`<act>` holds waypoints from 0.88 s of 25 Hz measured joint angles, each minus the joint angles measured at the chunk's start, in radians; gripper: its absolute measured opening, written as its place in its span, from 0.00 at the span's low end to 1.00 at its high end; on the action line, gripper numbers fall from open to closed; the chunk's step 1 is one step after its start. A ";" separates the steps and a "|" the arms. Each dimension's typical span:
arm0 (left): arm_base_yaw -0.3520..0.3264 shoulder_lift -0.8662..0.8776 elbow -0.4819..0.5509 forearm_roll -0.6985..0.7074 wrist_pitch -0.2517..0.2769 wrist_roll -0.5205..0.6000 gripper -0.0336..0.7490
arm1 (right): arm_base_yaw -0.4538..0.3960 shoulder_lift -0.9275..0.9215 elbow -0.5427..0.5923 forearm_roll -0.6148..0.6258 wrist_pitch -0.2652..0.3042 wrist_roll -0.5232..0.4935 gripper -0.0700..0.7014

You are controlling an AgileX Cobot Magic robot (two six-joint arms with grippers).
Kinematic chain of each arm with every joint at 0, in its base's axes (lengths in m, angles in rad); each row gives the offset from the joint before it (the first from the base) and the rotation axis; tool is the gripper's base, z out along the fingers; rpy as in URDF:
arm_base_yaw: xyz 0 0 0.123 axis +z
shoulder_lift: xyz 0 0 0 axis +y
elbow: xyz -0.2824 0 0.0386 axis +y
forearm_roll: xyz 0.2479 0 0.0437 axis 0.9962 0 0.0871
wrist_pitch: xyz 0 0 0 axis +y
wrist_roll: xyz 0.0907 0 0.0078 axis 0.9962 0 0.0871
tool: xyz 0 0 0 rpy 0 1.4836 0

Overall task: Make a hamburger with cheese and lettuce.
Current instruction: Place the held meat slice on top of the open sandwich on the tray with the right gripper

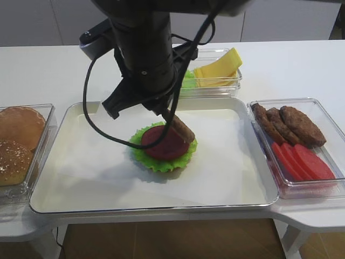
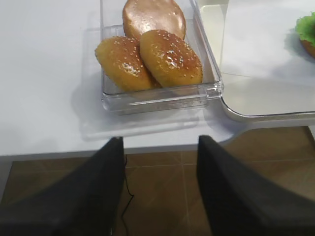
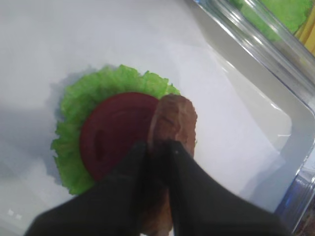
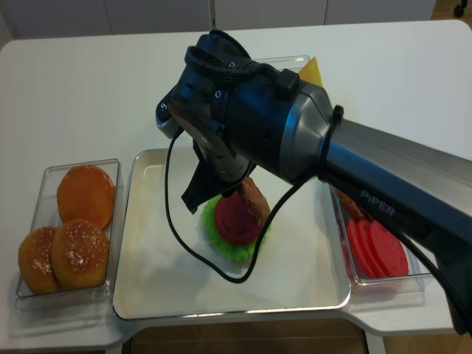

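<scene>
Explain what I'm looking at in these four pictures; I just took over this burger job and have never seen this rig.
It is a two-armed table robot. Two pictures look down on the table from above; the other two come from cameras on each wrist.

A white tray holds the hamburger so far: lettuce with a tomato slice on top. The right gripper is shut on a brown patty, held tilted at the tomato's edge. The left gripper is open, holds nothing, and hangs off the table's front edge near the box of buns.

On the right, a clear box holds more patties and tomato slices. At the back, the cheese sits in another box beside spare lettuce.
</scene>
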 joint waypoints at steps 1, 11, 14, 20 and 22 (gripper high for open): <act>0.000 0.000 0.000 0.000 0.000 0.000 0.50 | 0.000 0.000 0.000 0.001 0.000 -0.002 0.22; 0.000 0.000 0.000 0.000 0.000 0.000 0.50 | 0.000 0.000 0.000 0.028 0.000 -0.015 0.36; 0.000 0.000 0.000 0.000 0.000 0.000 0.50 | 0.000 0.004 0.000 0.046 0.000 -0.019 0.38; 0.000 0.000 0.000 0.000 0.000 0.000 0.50 | 0.000 0.006 0.000 0.061 0.000 -0.021 0.39; 0.000 0.000 0.000 0.000 0.000 0.000 0.50 | 0.000 0.006 0.000 0.067 0.000 -0.022 0.39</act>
